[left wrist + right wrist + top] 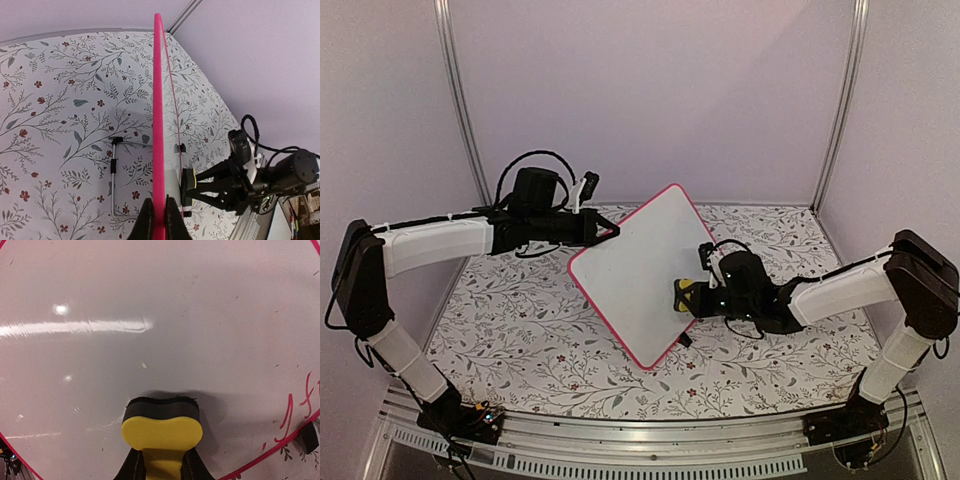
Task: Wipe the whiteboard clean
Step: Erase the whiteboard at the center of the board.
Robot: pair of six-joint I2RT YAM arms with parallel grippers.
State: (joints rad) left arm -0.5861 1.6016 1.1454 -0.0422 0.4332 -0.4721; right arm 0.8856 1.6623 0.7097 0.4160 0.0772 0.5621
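Floral-print cloth (pixel 520 330) covers the table, with pale walls behind. Whiteboard (pixel 635 265) is noted over the table's centre, turned like a diamond and seen edge-on in the left wrist view; whether its lowest corner meets the cloth cannot be told. Left gripper (pixel 612 232) is clenched on the pink-red frame at 11 o'clock of the board. Right gripper (pixel 682 298) is clamped on a yellow eraser (pixel 688 289) at 4 o'clock of the board, its dark felt pressed to the white face. Most of the face is seen bare; red strokes (pixel 292 415) show near the rim at 4 o'clock of the right wrist view, beside 1 black clip foot (pixel 309 436).
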